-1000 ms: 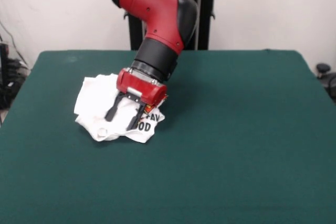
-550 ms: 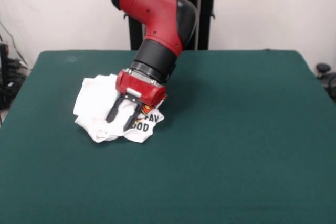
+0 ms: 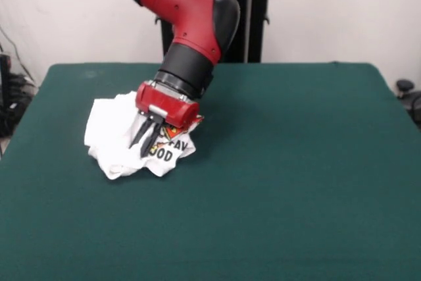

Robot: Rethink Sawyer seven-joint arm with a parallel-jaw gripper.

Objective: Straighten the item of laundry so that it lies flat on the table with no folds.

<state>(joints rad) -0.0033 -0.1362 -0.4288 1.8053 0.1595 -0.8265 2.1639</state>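
Item of laundry (image 3: 112, 133) crumpled in heap at table's (image 3: 296, 182) 9–10 o'clock area, well inside edges; long axis roughly 10-to-4 o'clock; black-lettered printed corner at 4 o'clock end; soft white cotton, bunched, several folds; gripper (image 3: 146, 143) tilted down from 1 o'clock, fingers drawn nearly together, pinching fabric near lettering; red-black arm (image 3: 191, 24) covers garment's upper right; dark green felt top bare elsewhere.

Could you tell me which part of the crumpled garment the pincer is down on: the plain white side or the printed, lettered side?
The pincer sits where the laundry shows black lettering, at its right end; the plain white bulk lies to its left.
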